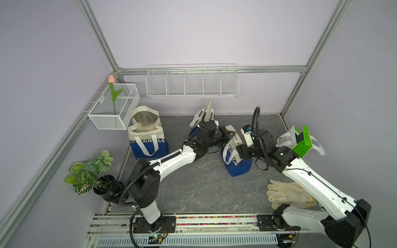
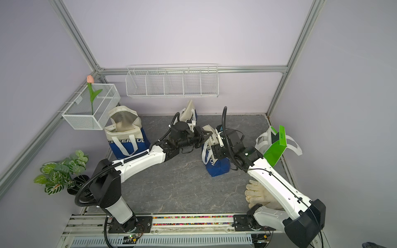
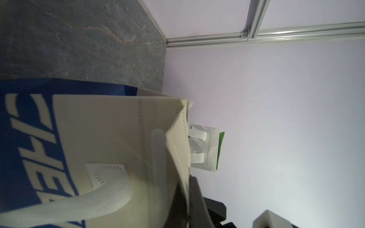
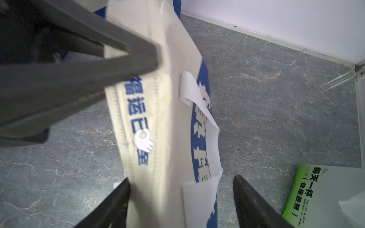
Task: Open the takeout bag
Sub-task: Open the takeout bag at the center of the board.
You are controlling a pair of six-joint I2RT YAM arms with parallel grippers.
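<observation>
The takeout bag, cream above and blue below with white handles, stands mid-table. My left gripper is shut on the bag's cream top rim; in the left wrist view the rim runs down into the closed jaws of the left gripper. My right gripper stands open at the bag's other side. Its two dark fingers straddle the folded cream panel and a white handle. The left gripper's tips pinch the rim further along.
A second, open blue-and-cream bag stands at the left, another bag by the back wall, and a green-and-white bag at the right wall. Work gloves lie front right. A plant and wire baskets line the left and back.
</observation>
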